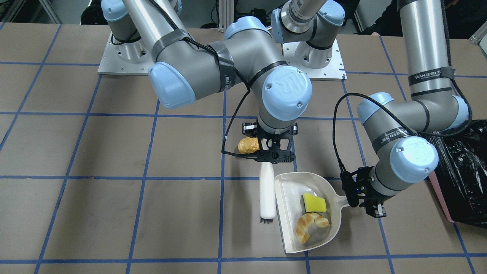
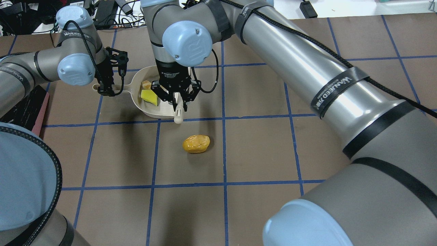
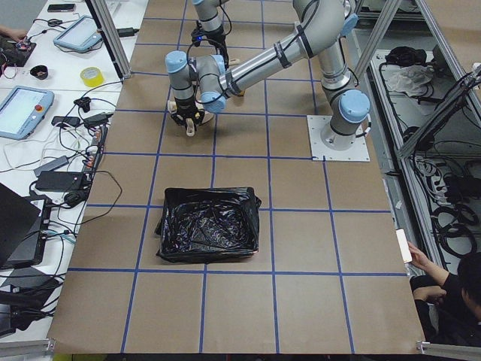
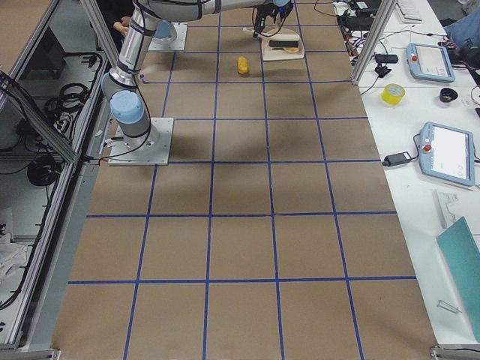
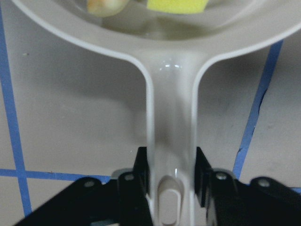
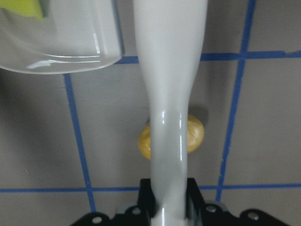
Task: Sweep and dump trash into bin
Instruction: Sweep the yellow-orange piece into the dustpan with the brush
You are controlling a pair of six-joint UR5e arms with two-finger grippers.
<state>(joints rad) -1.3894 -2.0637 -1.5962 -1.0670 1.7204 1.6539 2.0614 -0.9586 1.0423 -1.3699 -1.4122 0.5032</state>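
Note:
My left gripper (image 2: 109, 85) is shut on the handle of the white dustpan (image 1: 291, 236), which lies on the table. The yellow sponge wedge (image 1: 314, 203) and the croissant (image 1: 309, 224) lie in the pan. My right gripper (image 1: 272, 152) is shut on the white brush handle (image 1: 267, 190), with the black bristles (image 1: 267, 220) beside the pan's open edge. The golden-brown bread roll (image 2: 196, 144) lies on the table apart from the pan, under the right gripper in the right wrist view (image 6: 195, 136). The bin (image 3: 209, 226), pink with a black bag, stands beyond the left arm (image 1: 462, 171).
The left wrist view shows the pan handle (image 5: 171, 117) between the two fingers (image 5: 141, 174). Both arms' elbows hang over the table's middle. The arm bases (image 1: 125, 57) stand on plates at the robot's edge. Blue tape lines grid the brown table.

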